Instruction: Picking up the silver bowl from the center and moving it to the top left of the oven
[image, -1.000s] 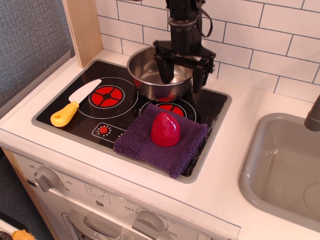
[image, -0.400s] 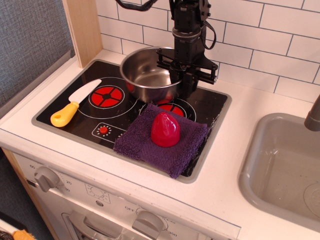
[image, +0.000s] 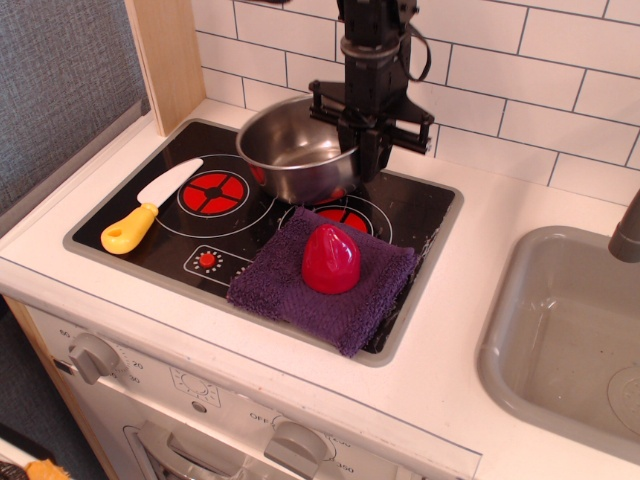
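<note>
observation.image has the black end effector (image: 366, 160) coming straight down at the far side of the oven (image: 120, 255). Its fingers are pressed together on the right-hand rim of the silver bowl (image: 292, 150), one inside and one outside as far as I can tell, so it's pinching the wall of the bowl. The bowl looks tilted a bit, sitting over the far middle of the black cooktop, between the two red burner marks and slightly behind them. Can't really tell if its base is touching the glass or just off it.

Other stuff: a purple cloth (image: 320, 283) on the near right of the cooktop with a red strawberry-shaped thing (image: 331, 259) on it, and a toy knife (image: 150, 204) with a yellow handle over on the left. Grey sink basin (image: 560, 345) is set in the bench at right, well apart from the bowl.
</note>
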